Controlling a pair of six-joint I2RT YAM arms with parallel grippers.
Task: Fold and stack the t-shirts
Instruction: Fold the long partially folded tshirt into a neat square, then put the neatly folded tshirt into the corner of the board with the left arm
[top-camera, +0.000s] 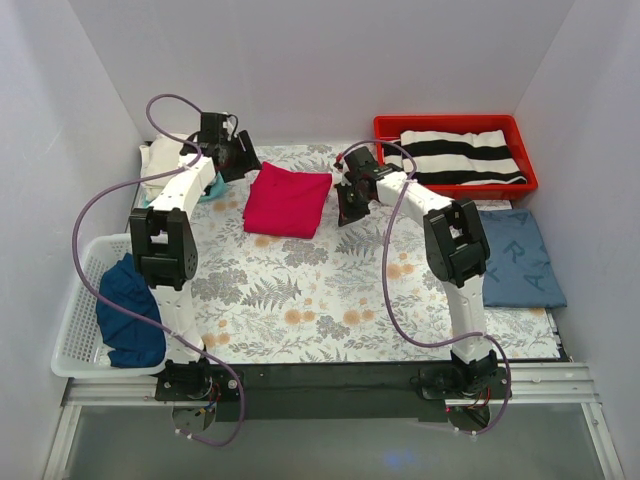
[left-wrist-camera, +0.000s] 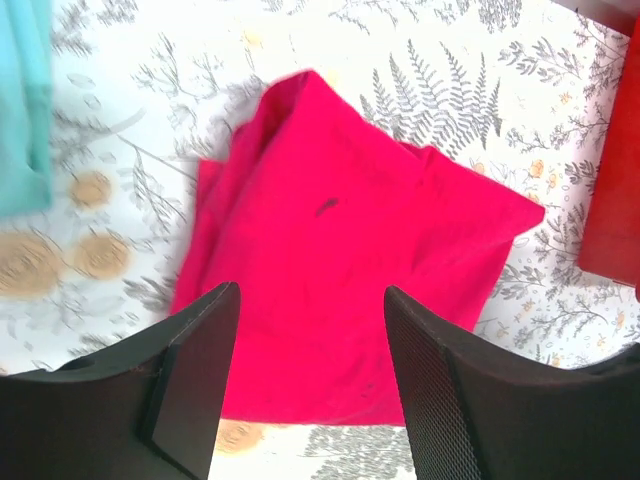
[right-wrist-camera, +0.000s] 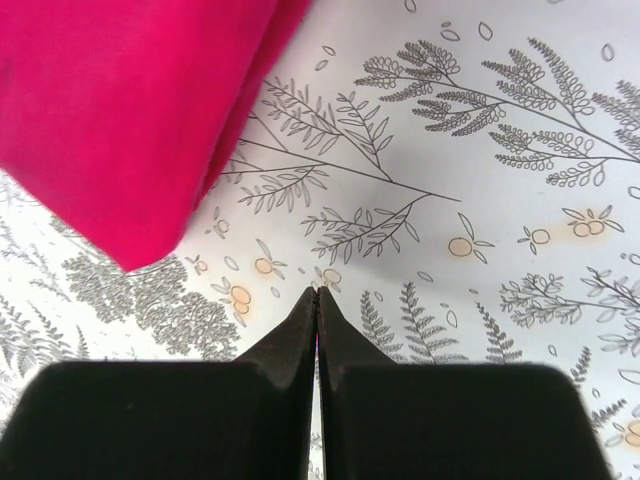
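The folded crimson t-shirt lies on the fern-print tablecloth. Our left gripper hovers over it, jaws apart and empty. Our right gripper is pinched together just beside it. We should grip every layer so the fold survives.

Teal tee cut off; possibly folded.

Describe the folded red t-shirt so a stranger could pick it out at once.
Find the fern-print tablecloth. Toward its far edge, in the middle, lies the red t-shirt, folded into a rough square. It is the only crimson cloth; the grey-blue tee lies at the right edge and the navy tee sits in the white basket.
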